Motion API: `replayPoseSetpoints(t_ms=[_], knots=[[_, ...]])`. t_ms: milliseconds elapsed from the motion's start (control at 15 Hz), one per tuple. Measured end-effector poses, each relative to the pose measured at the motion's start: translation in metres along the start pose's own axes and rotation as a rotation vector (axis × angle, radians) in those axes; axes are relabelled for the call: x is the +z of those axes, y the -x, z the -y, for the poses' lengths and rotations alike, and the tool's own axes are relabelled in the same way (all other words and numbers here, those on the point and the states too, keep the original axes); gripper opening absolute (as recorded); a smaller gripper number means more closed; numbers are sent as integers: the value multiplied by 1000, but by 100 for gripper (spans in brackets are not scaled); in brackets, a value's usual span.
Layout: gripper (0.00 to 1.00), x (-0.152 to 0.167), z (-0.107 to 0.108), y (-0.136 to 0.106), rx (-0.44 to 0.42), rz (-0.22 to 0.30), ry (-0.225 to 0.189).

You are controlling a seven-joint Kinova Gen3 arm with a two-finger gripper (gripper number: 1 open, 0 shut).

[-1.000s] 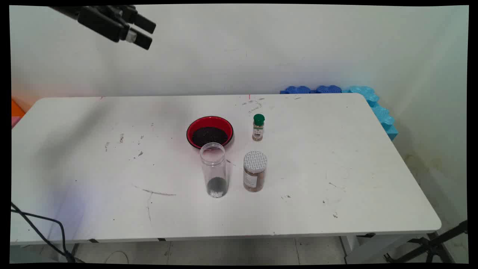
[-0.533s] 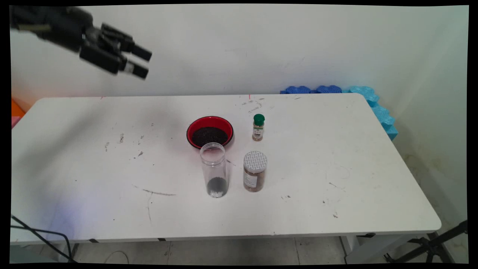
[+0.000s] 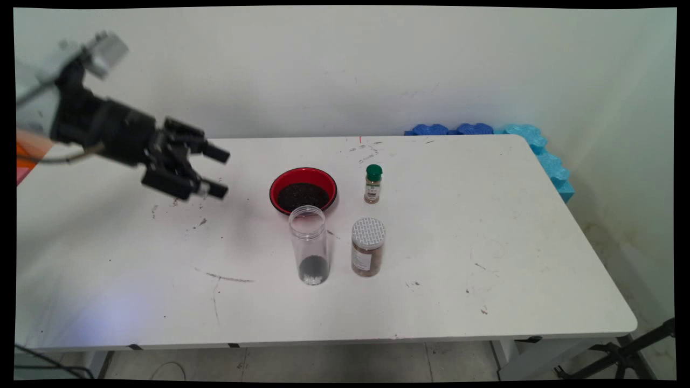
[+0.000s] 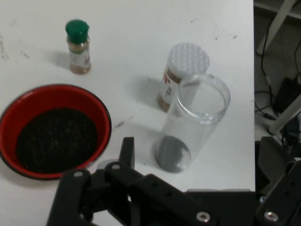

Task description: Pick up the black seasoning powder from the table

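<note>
Now lowered from high above the table [image 3: 485, 302] toward its left portion, gripper [image 3: 222, 172], fingers parted and empty, hangs left of red bowl of dark grains [image 3: 303, 191], clear open jar [image 3: 309, 245], foil-sealed jar [image 3: 368, 247] and green-capped spice bottle [image 3: 372, 184], all mid-table, untouched.

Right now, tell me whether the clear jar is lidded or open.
Open. The clear jar stands upright, its rim bare with no lid on it, and only a little dark material lies at its bottom.
</note>
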Motion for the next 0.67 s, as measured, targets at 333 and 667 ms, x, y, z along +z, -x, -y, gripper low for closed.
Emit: replayPoseSetpoints(t_ms=[333, 667], knots=[[100, 35, -23, 46, -10, 57, -6], [100, 68, -35, 70, -13, 66, -12]])
